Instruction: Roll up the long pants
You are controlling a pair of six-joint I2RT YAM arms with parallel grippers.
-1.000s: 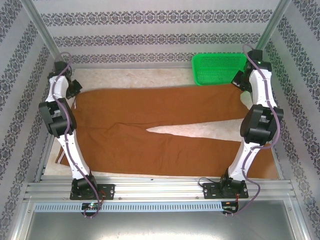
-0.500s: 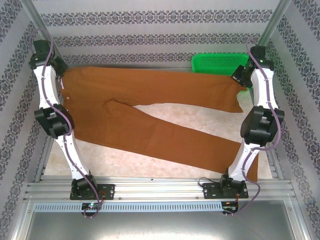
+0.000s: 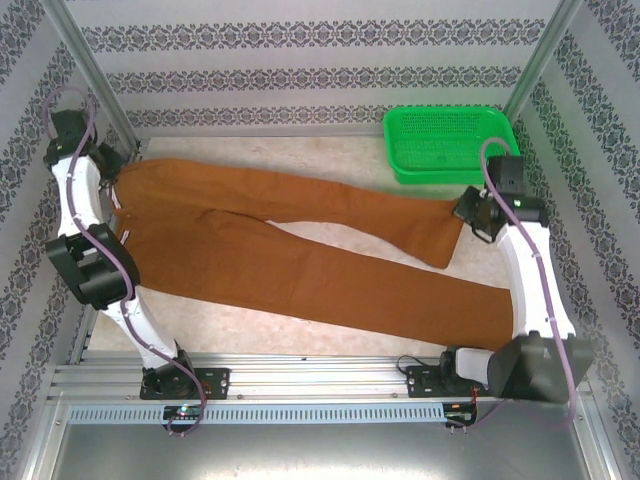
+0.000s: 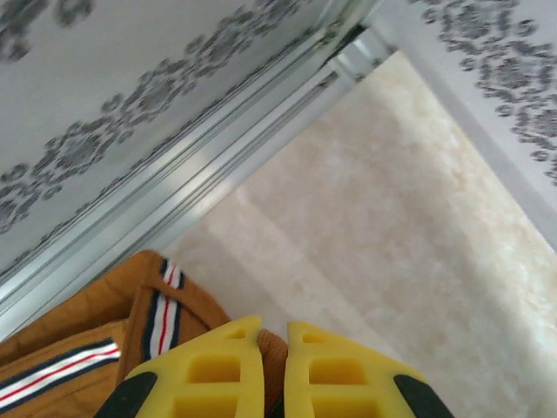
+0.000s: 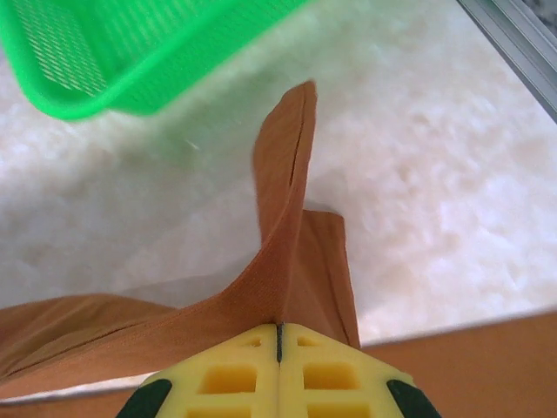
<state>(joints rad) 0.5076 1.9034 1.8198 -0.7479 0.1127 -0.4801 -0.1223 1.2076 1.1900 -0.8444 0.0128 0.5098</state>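
At the far-left corner of the table [image 3: 270,152], the left gripper [image 4: 273,353] has its yellow fingers pressed almost together on the waistband of the long pants [image 4: 74,344] — a sliver of rust-brown cloth shows in the narrow gap, and the pale lining with its dark and red stripes lies just left of the fingers. Over on the right, the right gripper [image 5: 279,335] is clamped tight on the end of one trouser leg, its fingers meeting along a thin seam, with a fold of the cloth standing up beyond the tips. Between the two grippers the pants stretch across the pale marbled tabletop, waist at the far left, legs running right. The far leg ends at the right gripper, just near of the green basket [image 3: 440,150], which sits in the far-right corner. The near leg slants toward the near-right edge — its end lies beside the right arm. Patterned walls and aluminium rails enclose the table.
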